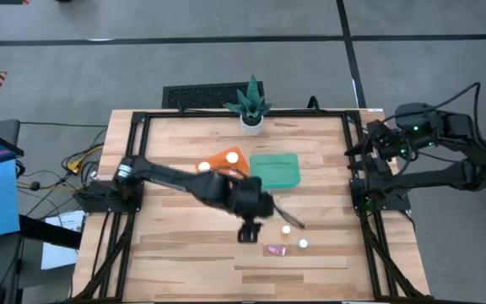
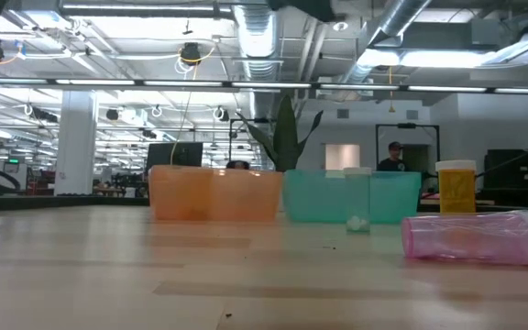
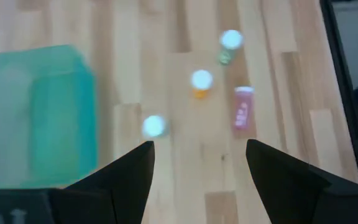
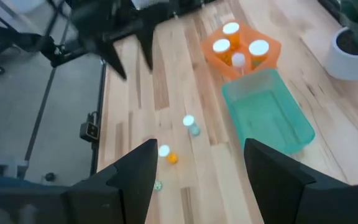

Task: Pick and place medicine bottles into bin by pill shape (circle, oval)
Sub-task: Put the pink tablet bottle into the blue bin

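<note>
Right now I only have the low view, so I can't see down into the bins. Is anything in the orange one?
Observer: Yes. The orange bin holds bottles; four white caps show from above.
Operator: And the teal one?
Observer: The teal bin looks empty in the right wrist view.
Operator: Where is the left gripper?
Observer: The left gripper hangs open over the table, with three upright loose bottles and a pink one lying down just ahead of it. The right gripper waits, open, over the table's right edge.
</note>
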Motion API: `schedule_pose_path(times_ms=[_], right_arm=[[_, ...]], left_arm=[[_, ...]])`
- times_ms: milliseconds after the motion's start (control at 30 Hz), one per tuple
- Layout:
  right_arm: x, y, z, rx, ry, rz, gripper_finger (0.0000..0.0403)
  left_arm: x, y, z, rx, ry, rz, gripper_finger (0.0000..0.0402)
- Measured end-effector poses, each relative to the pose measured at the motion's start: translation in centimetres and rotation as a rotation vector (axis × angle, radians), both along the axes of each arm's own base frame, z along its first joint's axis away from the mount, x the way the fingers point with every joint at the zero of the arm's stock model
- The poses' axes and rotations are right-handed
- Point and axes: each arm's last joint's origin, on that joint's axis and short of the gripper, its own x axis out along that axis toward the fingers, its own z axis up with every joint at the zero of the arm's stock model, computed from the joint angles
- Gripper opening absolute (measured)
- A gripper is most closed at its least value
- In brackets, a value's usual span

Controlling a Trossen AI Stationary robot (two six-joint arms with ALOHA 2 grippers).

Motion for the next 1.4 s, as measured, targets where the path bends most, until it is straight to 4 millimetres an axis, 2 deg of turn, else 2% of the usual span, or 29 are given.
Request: schedule_pose_path(times_ms=[100,233,400,533,767,1000,1400], right_arm=[[-0.4,0.1,0.1,0.0,-0.011,-0.001,0.0249],[-0.9,0.2,0.1,-0.004,-0.029,-0.001,0.0249],[-1.7,0.3,0.1,-0.001,-0.034,-0.003,0.0249],[-2.2,0.4,0.1,-0.001,-0.049,-0.005,0.0249],[-2.6,0.5,0.2,0.003,-0.066,-0.01,0.0249],[-2.6,0.5,0.1,0.004,-0.064,-0.011,0.0249],[-2.6,0.5,0.1,0.003,-0.064,-0.01,0.0249]], left_arm=[[1.4,-2.1,-2.3,-0.01,0.003,-0.06,0.0249],[3.5,-4.0,-6.8,-0.059,0.052,-0.118,0.0249],[5.1,-4.7,-10.4,-0.107,0.08,-0.146,0.0249],[6.0,-5.1,-12.4,-0.116,0.081,-0.152,0.0249],[6.1,-5.6,-13.9,-0.129,0.114,-0.178,0.0249],[7.1,-6.1,-13.1,-0.152,-0.008,-0.203,0.0249],[7.3,-6.0,-12.9,-0.142,-0.029,-0.214,0.0249]])
